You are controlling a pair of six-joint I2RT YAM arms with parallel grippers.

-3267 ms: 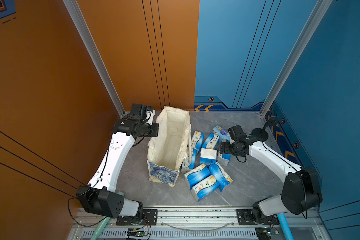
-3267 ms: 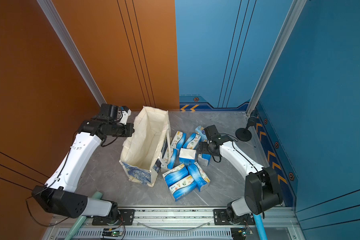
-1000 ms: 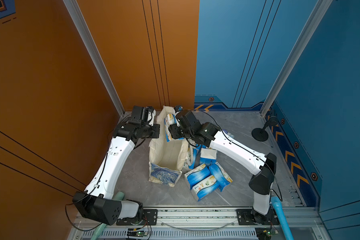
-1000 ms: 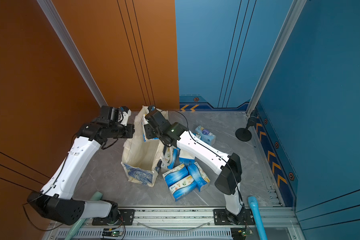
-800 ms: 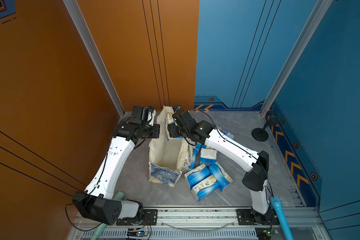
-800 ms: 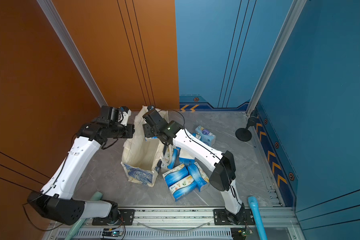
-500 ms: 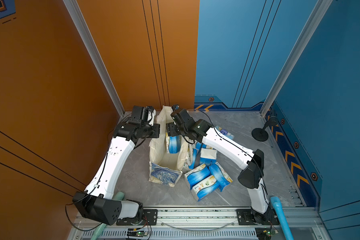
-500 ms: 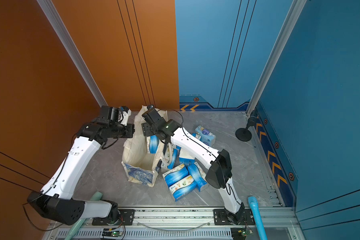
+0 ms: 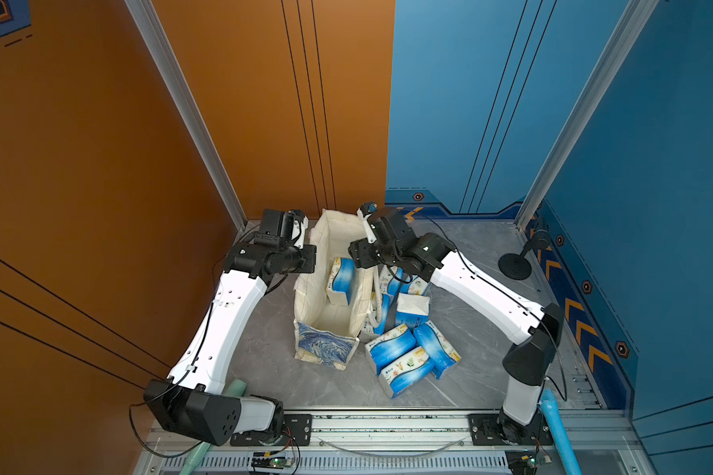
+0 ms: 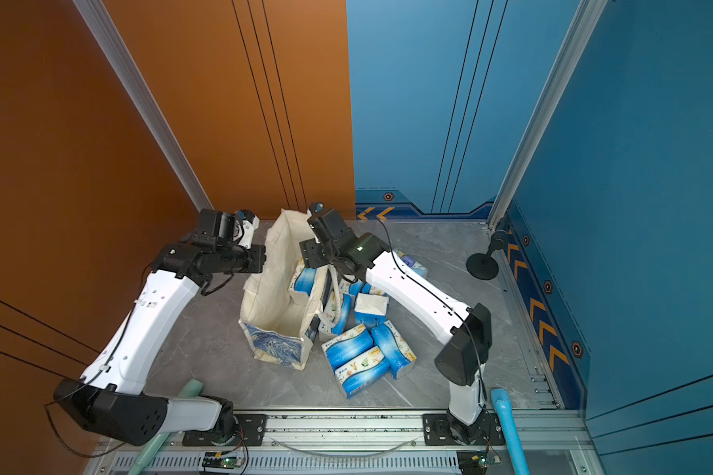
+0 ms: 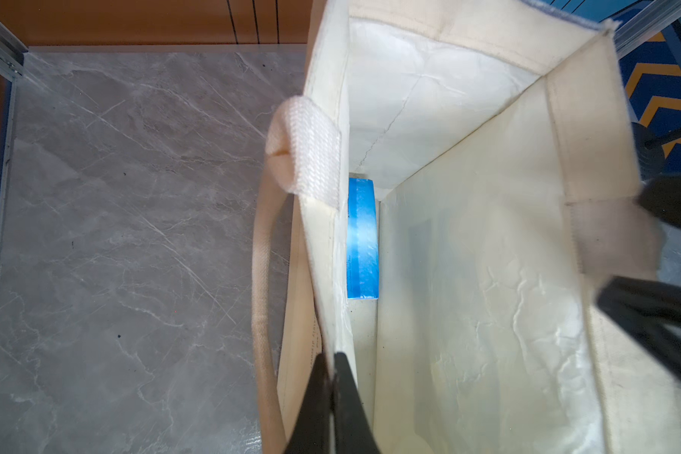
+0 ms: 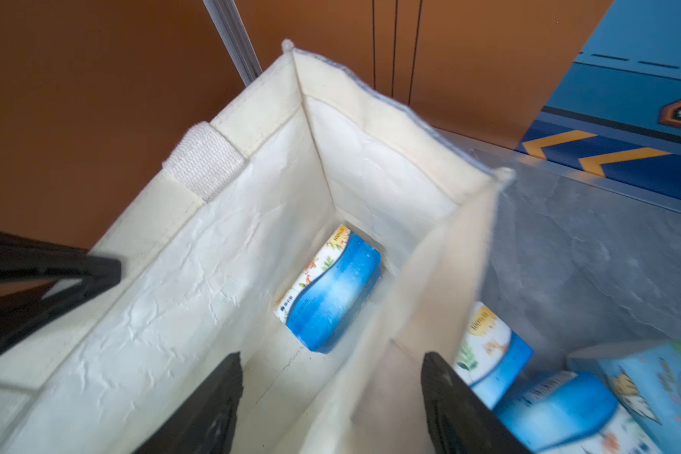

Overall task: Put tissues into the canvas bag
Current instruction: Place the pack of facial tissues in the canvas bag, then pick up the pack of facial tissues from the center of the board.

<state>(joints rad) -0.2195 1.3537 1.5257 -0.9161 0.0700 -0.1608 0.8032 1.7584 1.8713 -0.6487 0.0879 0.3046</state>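
The right gripper (image 12: 331, 373) is held with its jaws spread wide, and nothing is gripped between them. It is placed above the open mouth of the bag (image 12: 166, 298), over the long wall on the side of its own arm. Below it, on the bottom of the bag, one blue and white pack (image 12: 333, 291) is seen. The pack is close to this same wall and well apart from the jaws.

The left gripper (image 11: 332, 367) is pressed together on the opposite long wall, and the cloth at the rim is pinched between its fingers. Just beside this grip, a loop handle (image 11: 262, 275) is hung down on the outside of the bag. The bag is stood upright on the grey table (image 9: 490, 370), with both grippers at its rim.

Outside the bag, under and beside the right arm, the other packs (image 9: 400, 353) are gathered in a loose heap, and some are leaned against the bag. A paler blue pack (image 12: 661, 377) is seen at the outer edge of this heap. Far out from the right gripper, near the corner of the table, a small black stand (image 9: 514, 266) is placed.
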